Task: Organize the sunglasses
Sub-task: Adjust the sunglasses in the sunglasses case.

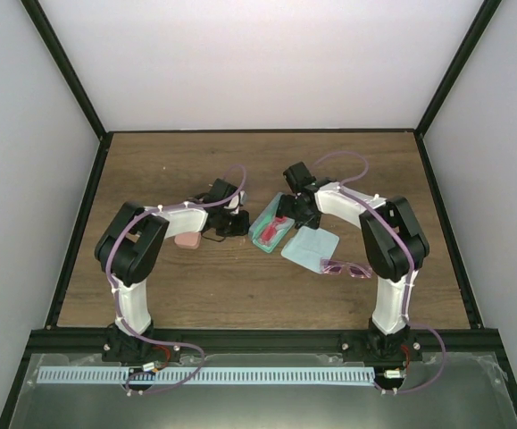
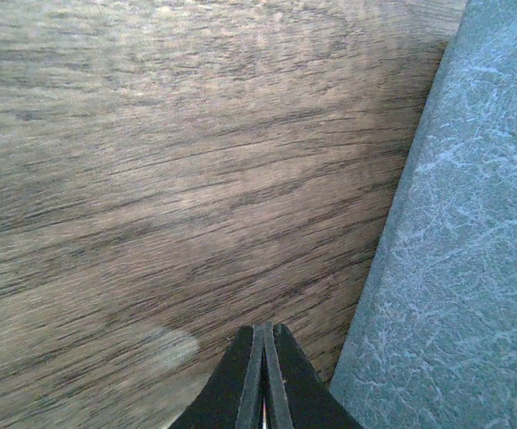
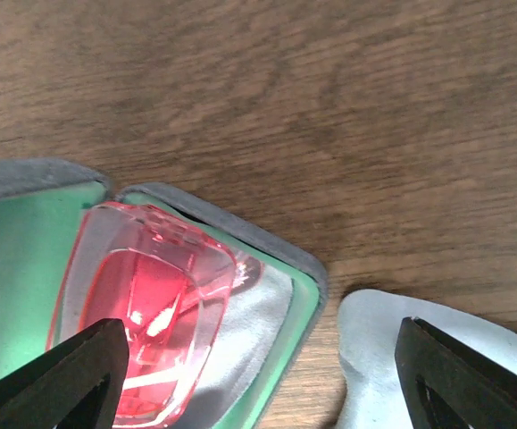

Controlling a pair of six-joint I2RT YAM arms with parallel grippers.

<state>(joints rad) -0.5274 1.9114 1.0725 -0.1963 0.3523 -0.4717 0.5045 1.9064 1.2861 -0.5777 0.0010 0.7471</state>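
The red-lensed sunglasses [image 3: 151, 308] [image 1: 274, 230] lie folded in an open blue-grey case [image 1: 265, 234] with a green lining [image 3: 21, 259], on top of a pale cloth. My right gripper [image 3: 258, 384] [image 1: 289, 214] hangs just above the case's end, open, with one finger over the red lens and the other over a loose cloth; nothing is held. The pinkish-purple sunglasses [image 1: 347, 268] lie on the table near the right arm. My left gripper [image 2: 265, 375] [image 1: 237, 223] is shut and empty, low over the wood beside the case's blue-grey outer side [image 2: 459, 268].
A pale blue square cloth [image 1: 312, 245] [image 3: 387, 357] lies right of the open case. A pink case [image 1: 187, 239] sits by the left arm. The wooden table [image 1: 240, 170] is ringed by a black frame and white walls.
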